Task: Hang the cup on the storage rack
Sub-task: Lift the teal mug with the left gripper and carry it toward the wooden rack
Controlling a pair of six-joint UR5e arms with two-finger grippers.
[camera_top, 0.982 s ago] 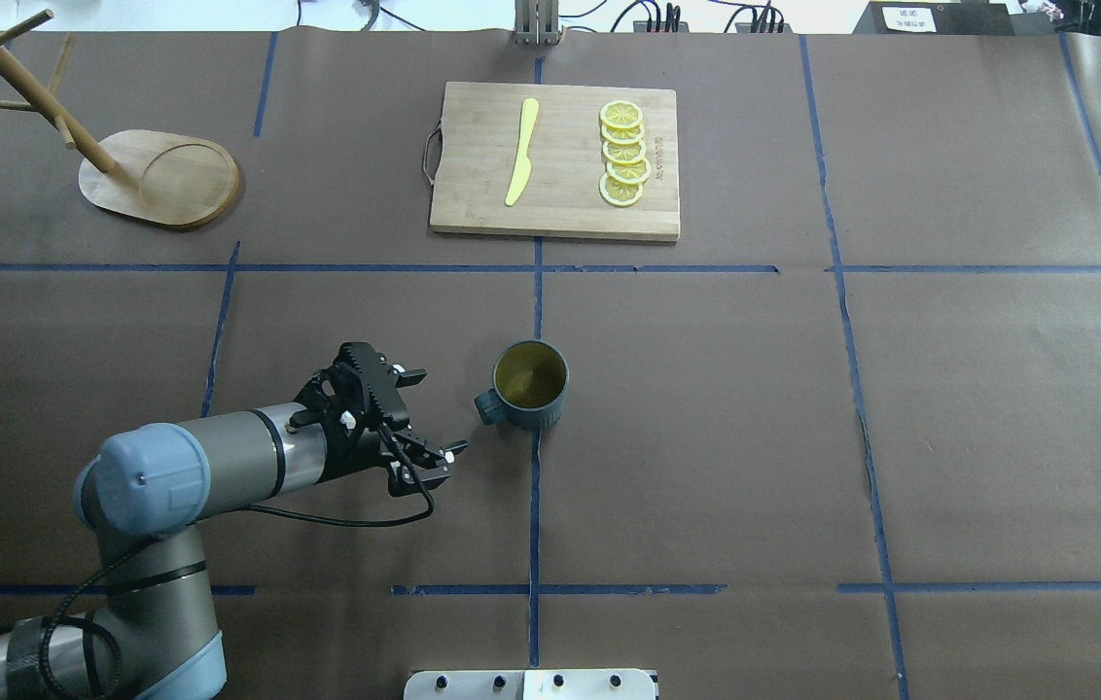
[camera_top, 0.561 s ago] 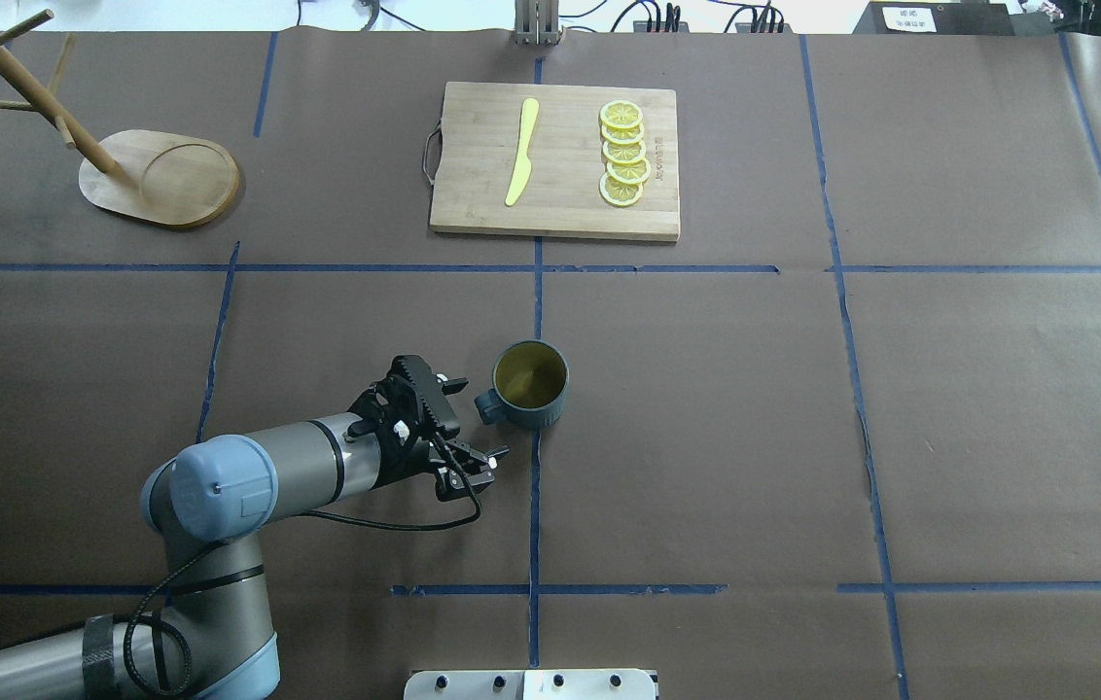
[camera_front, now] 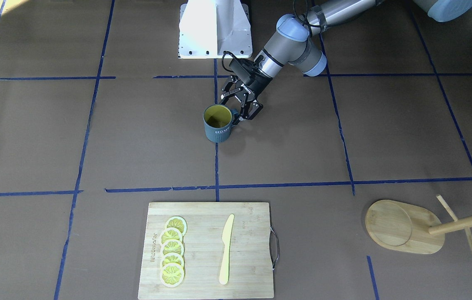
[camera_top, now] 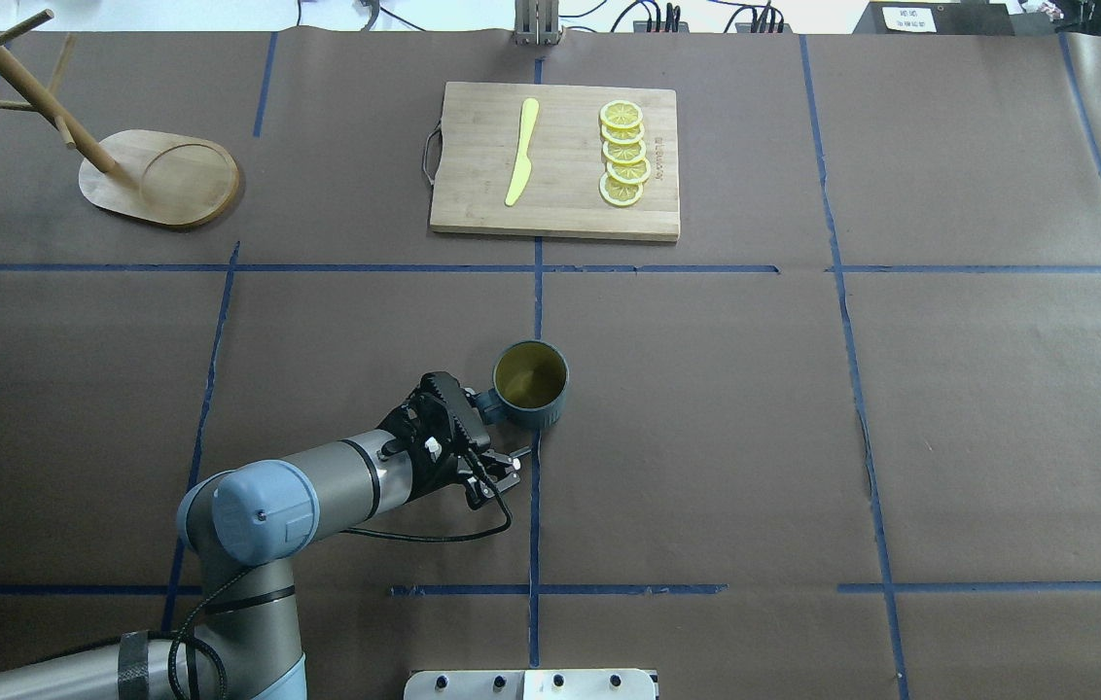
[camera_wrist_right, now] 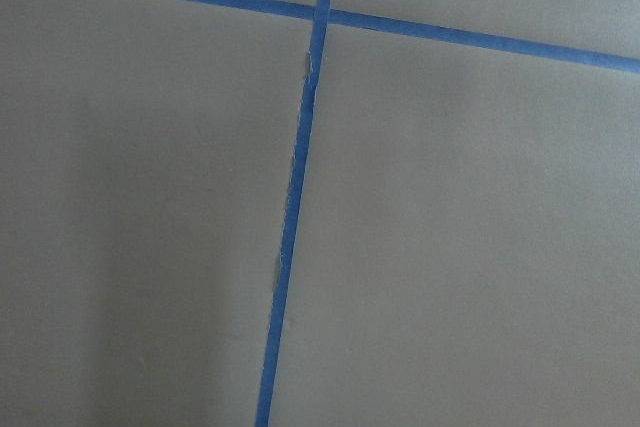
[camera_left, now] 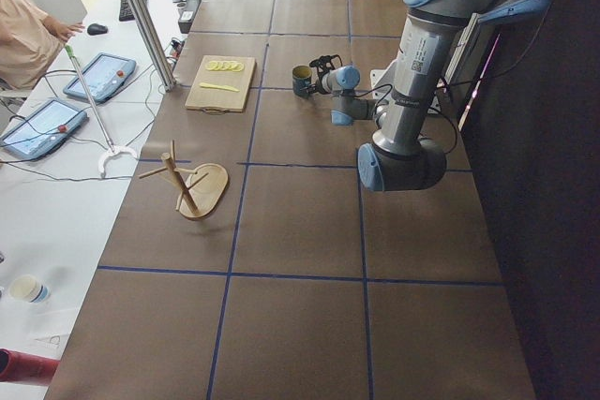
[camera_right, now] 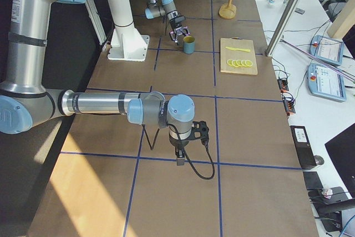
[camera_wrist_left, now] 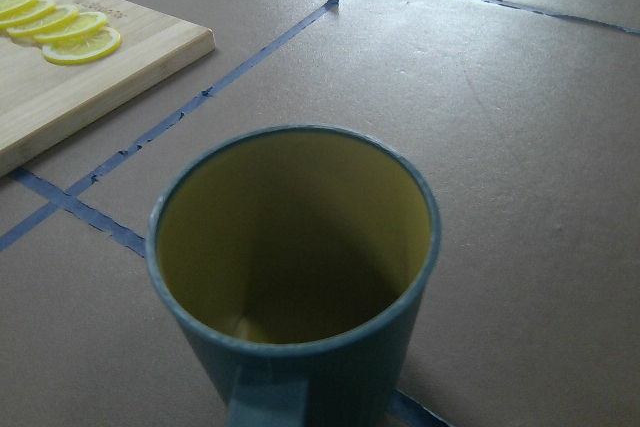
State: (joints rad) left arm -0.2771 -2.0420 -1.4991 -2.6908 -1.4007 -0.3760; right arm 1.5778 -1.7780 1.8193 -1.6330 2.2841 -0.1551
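The dark blue-grey cup with a yellow inside stands upright near the table's middle, its handle toward my left arm. It also shows in the front view and fills the left wrist view. My left gripper is open, low over the table, its fingers on either side of the handle; it also shows in the front view. The bamboo storage rack stands at the far left, its pegs bare. My right gripper shows only in the exterior right view, and it is open.
A bamboo cutting board with a yellow knife and several lemon slices lies at the far centre. Blue tape lines cross the brown table cover. The right wrist view shows only table and tape.
My left arm has moved right toward the cup. The open gripper, a hand's width short of the handle before, now sits at the handle. The cup has not moved.
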